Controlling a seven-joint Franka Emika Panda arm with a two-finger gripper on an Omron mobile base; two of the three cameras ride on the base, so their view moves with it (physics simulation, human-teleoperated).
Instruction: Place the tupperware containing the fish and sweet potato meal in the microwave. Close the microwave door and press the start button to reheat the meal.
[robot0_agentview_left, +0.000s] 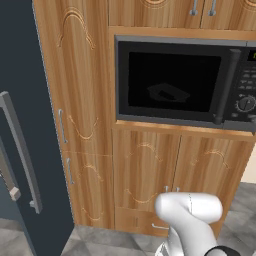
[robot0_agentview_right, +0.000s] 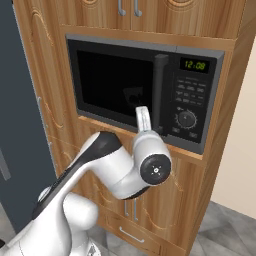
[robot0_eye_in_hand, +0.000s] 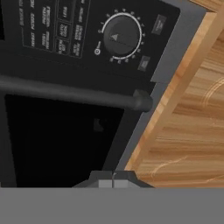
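Inside the microwave (robot0_agentview_left: 182, 80), tupperware (robot0_agentview_left: 166, 93) shows dimly through the closed door (robot0_agentview_right: 117, 85). Gripper (robot0_eye_in_hand: 113, 183) fingers pressed together, empty, near the door's lower corner below the handle (robot0_eye_in_hand: 74, 93). Left: press start.

Green digital clock display (robot0_agentview_right: 194, 65) on black control panel (robot0_agentview_right: 189, 97) of wide dark grey built-in microwave (robot0_agentview_right: 145, 90): digits read "12:08". Same display at right edge of left base view, green glow, digits cut off. White lettering on panel's button rows (robot0_eye_in_hand: 57, 26) in hand view: too blurred to read. Small marks around round black dial (robot0_eye_in_hand: 121, 36): illegible.
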